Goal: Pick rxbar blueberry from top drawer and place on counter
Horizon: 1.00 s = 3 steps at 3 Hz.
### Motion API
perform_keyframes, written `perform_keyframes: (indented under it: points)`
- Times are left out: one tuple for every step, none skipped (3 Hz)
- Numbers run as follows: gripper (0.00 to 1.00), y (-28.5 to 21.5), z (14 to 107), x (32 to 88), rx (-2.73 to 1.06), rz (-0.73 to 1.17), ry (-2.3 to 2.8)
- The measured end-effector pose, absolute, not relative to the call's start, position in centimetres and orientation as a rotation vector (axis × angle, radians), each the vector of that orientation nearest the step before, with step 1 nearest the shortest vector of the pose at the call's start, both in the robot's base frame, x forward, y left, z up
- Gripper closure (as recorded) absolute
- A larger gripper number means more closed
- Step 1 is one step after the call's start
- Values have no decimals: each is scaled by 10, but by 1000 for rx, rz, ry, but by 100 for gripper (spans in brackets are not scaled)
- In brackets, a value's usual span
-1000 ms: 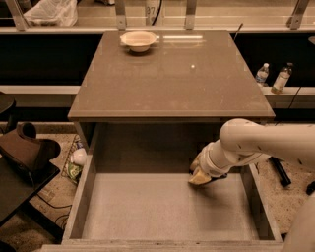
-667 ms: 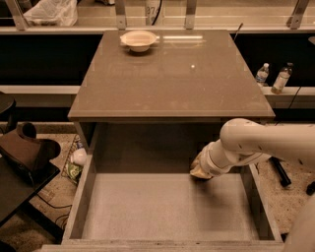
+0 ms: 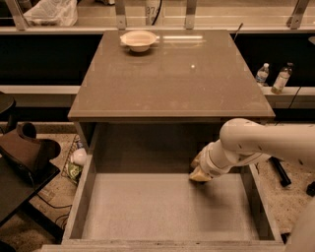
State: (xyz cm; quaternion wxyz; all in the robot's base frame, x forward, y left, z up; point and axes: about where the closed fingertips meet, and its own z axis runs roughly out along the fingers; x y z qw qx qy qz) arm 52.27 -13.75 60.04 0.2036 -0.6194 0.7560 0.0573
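A pale ledge (image 3: 162, 22) with metal posts runs along the back, a crumpled plastic bag (image 3: 51, 11) lying on it at 11 o'clock. In front of it stands the glossy brown-grey bench (image 3: 172, 83), with a small pale bowl (image 3: 139, 40) at its 11 o'clock corner. Two plastic bottles (image 3: 262, 74) stand just beside the bench at its 3 o'clock side. Below the bench's front edge the top drawer (image 3: 147, 211) is pulled out, its pale speckled floor showing. The white arm (image 3: 266, 140) reaches in from 3 o'clock, and the end effector (image 3: 199, 173) sits low at the drawer's 1 o'clock corner, near the back wall. It stands part open; whether it has hold of anything, I cannot tell. The rxbar blueberry does not show; it may lie hidden under the end effector.
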Motion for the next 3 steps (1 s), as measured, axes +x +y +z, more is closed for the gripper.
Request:
perform_keyframes:
  points:
    - [31,-137,601,523,-1729,159,2107]
    - [54,-136,602,523,-1730,159,2104]
    - [78,-135,603,522,-1731,158,2101]
